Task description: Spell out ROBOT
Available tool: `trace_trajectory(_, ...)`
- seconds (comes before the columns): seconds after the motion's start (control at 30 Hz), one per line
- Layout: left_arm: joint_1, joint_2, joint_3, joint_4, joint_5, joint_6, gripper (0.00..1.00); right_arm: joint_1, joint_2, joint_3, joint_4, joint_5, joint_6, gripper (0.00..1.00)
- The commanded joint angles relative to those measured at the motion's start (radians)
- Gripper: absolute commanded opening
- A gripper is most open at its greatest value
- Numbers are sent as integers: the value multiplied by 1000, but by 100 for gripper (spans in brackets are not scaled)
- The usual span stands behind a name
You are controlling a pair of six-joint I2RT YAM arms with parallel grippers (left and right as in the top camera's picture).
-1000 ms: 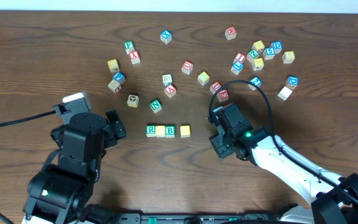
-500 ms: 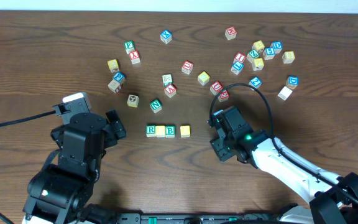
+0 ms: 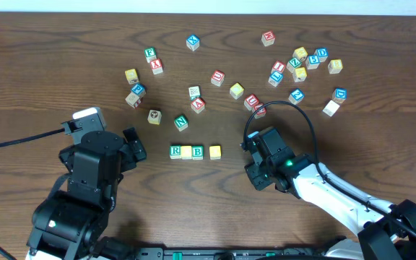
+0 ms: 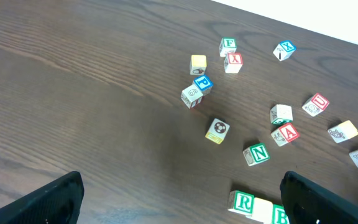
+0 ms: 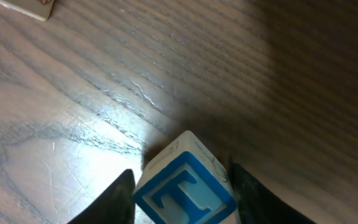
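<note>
1. The blue T cube is between the closing fingers of the right gripper, close to the worktop.
2. To its left stands a row: green R cube, yellow cube, green B cube and, slightly apart, a second yellow cube.
3. The left gripper hangs wide open, empty.

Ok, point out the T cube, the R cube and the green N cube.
T cube [image 5: 185,193]: right wrist view, on its blue T face.
R cube [image 3: 175,151]: overhead view, on its top face.
N cube [image 3: 181,123]: overhead view, on its top face.
</note>
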Motion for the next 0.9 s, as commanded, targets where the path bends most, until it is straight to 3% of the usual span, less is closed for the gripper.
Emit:
trace_trajectory(0.0,5,-1,23,-1,-14,14,99,3,-10,-5,9,-5,3,39)
trace_trajectory(0.33,5,0,23,-1,-14,14,99,3,-10,-6,9,-6,14,14)
trace_trajectory(0.67,5,-1,23,-1,-14,14,99,3,-10,-5,9,-9,14,18)
trace_trajectory(0.7,5,-1,23,-1,-14,14,99,3,-10,-6,9,-9,14,21)
trace_trajectory(0.77,5,0,23,-1,-14,14,99,3,-10,-5,10,-9,14,43)
trace_trajectory(0.8,5,0,23,-1,-14,14,99,3,-10,-5,10,-9,14,49)
trace_trajectory(0.87,5,-1,23,-1,-14,14,99,3,-10,-6,9,-8,13,53)
